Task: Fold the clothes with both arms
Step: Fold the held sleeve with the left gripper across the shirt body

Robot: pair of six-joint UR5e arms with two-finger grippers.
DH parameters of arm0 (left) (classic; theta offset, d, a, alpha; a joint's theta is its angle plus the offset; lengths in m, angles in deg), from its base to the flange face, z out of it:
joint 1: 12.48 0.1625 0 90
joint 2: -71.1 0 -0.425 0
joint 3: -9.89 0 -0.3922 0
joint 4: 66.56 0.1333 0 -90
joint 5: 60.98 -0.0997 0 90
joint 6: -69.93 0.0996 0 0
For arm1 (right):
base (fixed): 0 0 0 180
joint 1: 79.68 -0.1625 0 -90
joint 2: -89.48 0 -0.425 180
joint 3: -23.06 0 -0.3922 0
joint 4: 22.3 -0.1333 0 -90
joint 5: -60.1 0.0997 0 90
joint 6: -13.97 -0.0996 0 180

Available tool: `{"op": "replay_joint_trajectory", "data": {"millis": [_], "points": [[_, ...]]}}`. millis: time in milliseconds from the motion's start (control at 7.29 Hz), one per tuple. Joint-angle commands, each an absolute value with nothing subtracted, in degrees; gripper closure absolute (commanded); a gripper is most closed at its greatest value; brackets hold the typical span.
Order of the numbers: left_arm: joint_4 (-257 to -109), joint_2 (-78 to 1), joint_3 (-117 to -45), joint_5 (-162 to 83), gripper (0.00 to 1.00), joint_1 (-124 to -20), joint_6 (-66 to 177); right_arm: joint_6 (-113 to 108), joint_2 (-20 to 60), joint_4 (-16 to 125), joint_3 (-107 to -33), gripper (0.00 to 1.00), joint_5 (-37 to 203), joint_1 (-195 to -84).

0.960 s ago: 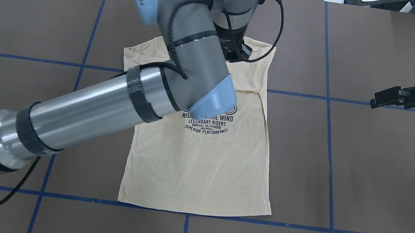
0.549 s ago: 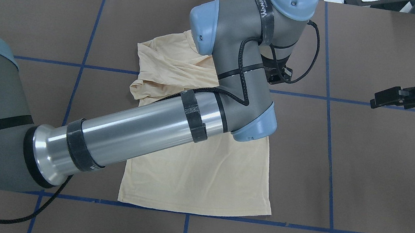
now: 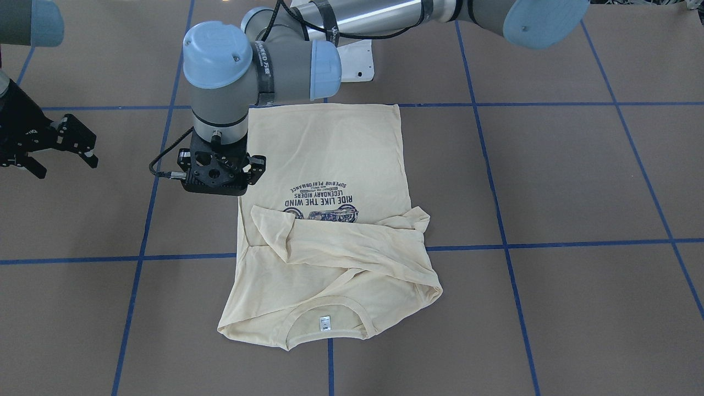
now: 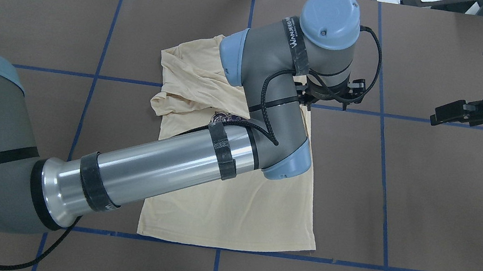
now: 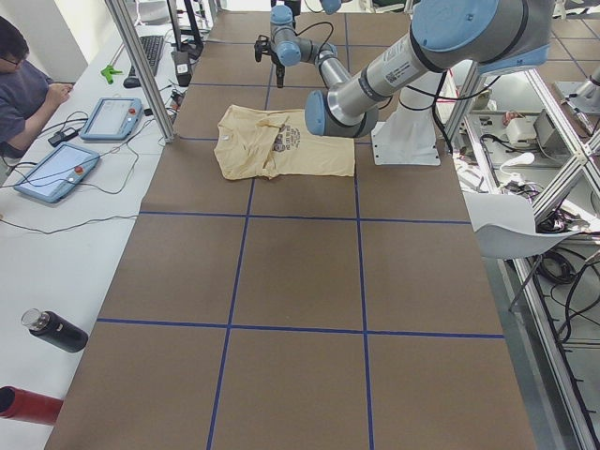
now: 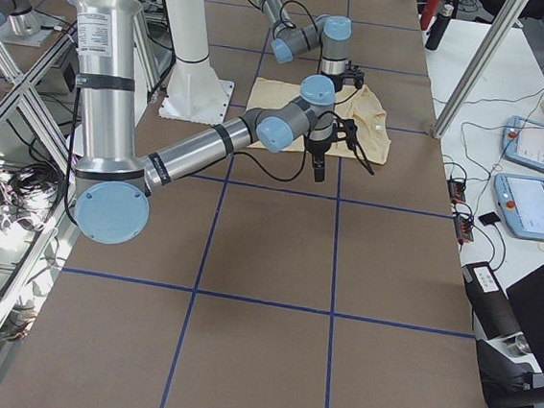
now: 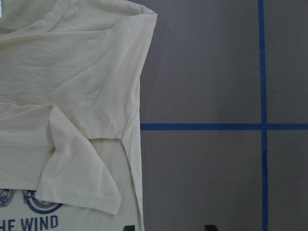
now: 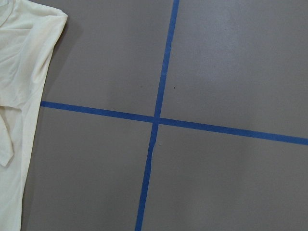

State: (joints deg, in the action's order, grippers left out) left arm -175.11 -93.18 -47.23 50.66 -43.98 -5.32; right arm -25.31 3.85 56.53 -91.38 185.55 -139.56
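While the cream long-sleeved T-shirt (image 3: 330,148) lies on the desk (image 3: 550,181), a sleeve folded across above the print, the left gripper (image 3: 220,177) hovers open at its side edge. The right gripper (image 3: 65,165) is open, empty, well apart.

brown table (image 4: 447,204), blue tape grid (image 4: 411,118); white bench (image 5: 37,272)

T-shirt (image 8: 19,72), pale cream, wrinkled, lies tool-left, cut off by frame edge. Brown table (image 8: 231,62) fills tool-right. Blue tape lines (image 8: 155,119) cross near centre.
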Motion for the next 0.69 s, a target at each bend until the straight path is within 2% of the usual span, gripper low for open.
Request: {"op": "replay_joint_trajectory", "data": {"millis": [0,274,549], "points": [[-171.7,-88.9,-52.1,50.9,0.0,-43.9,1.3,-27.9,4.7,56.4,-91.3,0.0,185.4,-139.4],[-162.6,-78.0,-69.0,50.9,0.0,-44.0,7.9,-39.6,5.5,55.4,-93.8,0.0,184.2,-135.6],[-162.0,-60.8,-88.0,50.5,0.0,-43.9,9.4,-51.5,4.8,55.3,-98.9,0.0,177.3,-125.7]]}}
